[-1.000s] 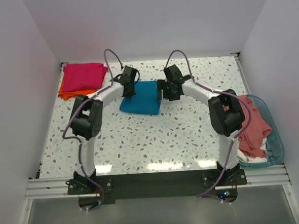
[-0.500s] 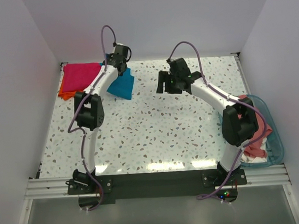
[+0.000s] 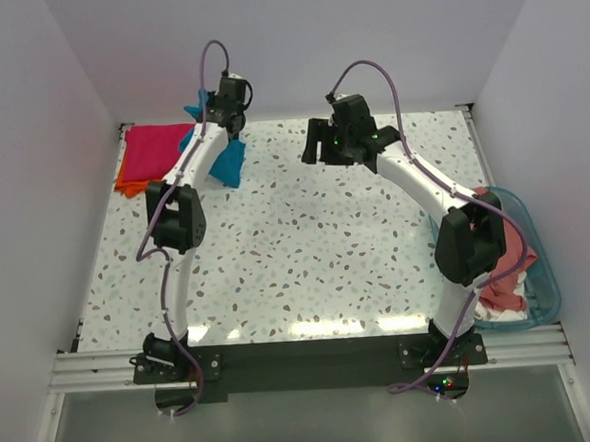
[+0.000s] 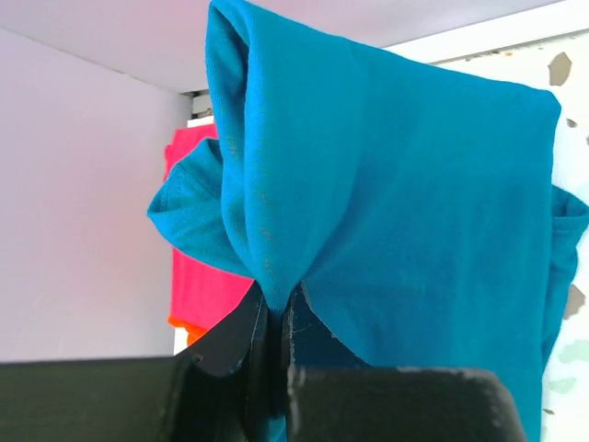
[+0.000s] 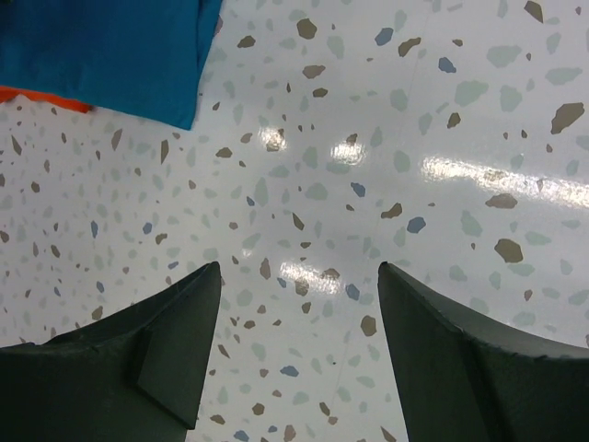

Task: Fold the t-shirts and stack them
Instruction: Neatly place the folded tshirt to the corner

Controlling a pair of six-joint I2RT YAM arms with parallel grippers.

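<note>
Speckled white counter (image 3: 307, 250) seen from above, with two white-and-black robot arms reaching across it from the near edge. The left end effector (image 3: 229, 93) is raised over the far left part of the counter, its jaws pinched tight on a bunched fold of the teal blue t-shirt (image 4: 396, 184). In the left wrist view the cloth is squeezed between the two dark fingers (image 4: 230, 336) and spreads out from them in a broad sheet. From above, the shirt hangs beside the left forearm; whether its lower edge touches the counter cannot be told. Just beyond it, in the far left corner, the magenta pink t-shirt (image 3: 162, 146) lies folded flat on the orange t-shirt (image 3: 137, 181), whose edge shows along the near side. The right end effector (image 5: 299, 276) hovers over the far middle of the counter with its jaws spread wide and nothing between them, only bare speckled surface below. The salmon pink t-shirt (image 3: 498, 259) lies crumpled in a clear blue-tinted basket (image 3: 545, 301) at the right edge, partly hidden by the right arm.
</note>
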